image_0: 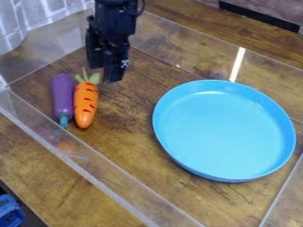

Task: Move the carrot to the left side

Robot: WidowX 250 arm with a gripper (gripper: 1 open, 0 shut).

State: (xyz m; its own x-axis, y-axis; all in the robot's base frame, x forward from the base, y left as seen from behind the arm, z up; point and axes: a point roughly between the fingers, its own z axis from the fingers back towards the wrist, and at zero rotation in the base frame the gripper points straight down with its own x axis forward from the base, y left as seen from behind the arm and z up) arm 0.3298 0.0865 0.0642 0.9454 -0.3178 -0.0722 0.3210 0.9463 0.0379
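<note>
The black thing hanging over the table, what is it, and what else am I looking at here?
That is the end of a robot arm; its black gripper has jaws for picking things up. They hold nothing now, and I cannot tell how wide they stand. One camera looks down at the scene from the front, at an angle. On the wooden table lie a small orange toy carrot with a green top, a purple toy eggplant beside it, and a round blue plate to the right. Clear plastic walls surround them.
</note>
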